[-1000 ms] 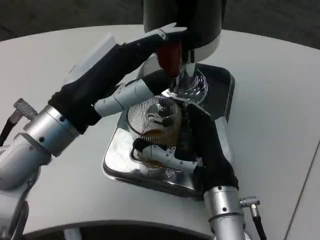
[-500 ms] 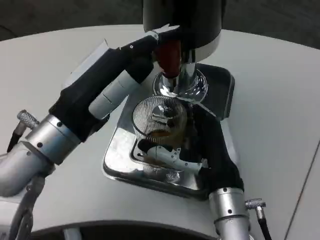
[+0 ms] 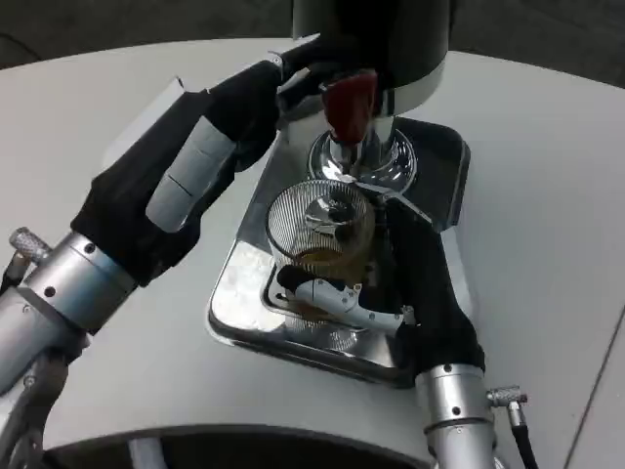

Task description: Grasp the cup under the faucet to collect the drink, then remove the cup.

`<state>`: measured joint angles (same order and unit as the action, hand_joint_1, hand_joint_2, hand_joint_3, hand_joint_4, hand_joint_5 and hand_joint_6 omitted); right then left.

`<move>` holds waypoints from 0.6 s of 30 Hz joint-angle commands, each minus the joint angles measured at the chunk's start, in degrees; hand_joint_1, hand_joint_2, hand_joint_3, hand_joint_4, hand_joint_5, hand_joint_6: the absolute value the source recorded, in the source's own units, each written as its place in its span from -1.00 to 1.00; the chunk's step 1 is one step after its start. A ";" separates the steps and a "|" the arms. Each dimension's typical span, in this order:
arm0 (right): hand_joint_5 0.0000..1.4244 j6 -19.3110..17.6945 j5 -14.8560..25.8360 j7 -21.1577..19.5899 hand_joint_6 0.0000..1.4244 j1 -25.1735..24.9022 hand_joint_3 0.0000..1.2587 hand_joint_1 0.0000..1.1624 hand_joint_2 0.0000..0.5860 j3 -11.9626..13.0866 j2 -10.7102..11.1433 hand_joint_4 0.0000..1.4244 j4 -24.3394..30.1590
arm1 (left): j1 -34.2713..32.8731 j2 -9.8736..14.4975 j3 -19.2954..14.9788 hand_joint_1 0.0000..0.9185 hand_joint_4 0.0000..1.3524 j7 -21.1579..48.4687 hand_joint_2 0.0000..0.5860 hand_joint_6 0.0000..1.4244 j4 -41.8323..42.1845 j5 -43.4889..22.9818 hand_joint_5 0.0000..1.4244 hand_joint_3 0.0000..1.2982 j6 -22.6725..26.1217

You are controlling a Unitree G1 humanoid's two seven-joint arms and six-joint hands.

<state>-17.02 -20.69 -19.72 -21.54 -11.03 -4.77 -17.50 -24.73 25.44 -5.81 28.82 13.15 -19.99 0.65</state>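
A ribbed clear glass cup with brown drink in its bottom stands on the shiny metal drip tray, just below the chrome faucet of the dark dispenser. My right hand wraps around the cup from the near right side and grips it. My left hand reaches in from the left, its fingertips at the red tap handle above the faucet.
The tray sits on a round white table. The dispenser body towers over the back of the tray. Open tabletop lies to the right and the near left of the tray.
My left hand has risen and its fingers have opened, letting go of the red handle. The camera has shifted slightly. The right hand keeps its hold on the cup.
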 commanded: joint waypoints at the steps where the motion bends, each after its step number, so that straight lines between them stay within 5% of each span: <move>1: -0.09 0.51 0.02 -0.21 -0.27 1.32 -0.15 0.62 -0.51 0.19 -0.16 -0.17 -0.06 | 1.91 -0.17 -1.47 -1.00 -1.00 -0.43 -0.79 -0.91 2.83 -1.33 -0.88 -0.68 1.93; 18: -0.04 0.97 0.32 1.68 -0.21 5.01 -0.15 0.63 -0.50 0.63 0.93 -0.14 7.05 | 5.51 0.94 -6.53 -1.00 -0.99 0.16 -0.79 -0.92 7.03 -3.52 -0.86 -0.66 3.57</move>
<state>-16.37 -20.69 -18.44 -18.09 -10.48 -3.83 -12.62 -20.60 25.85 -11.58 28.50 18.89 -22.47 3.87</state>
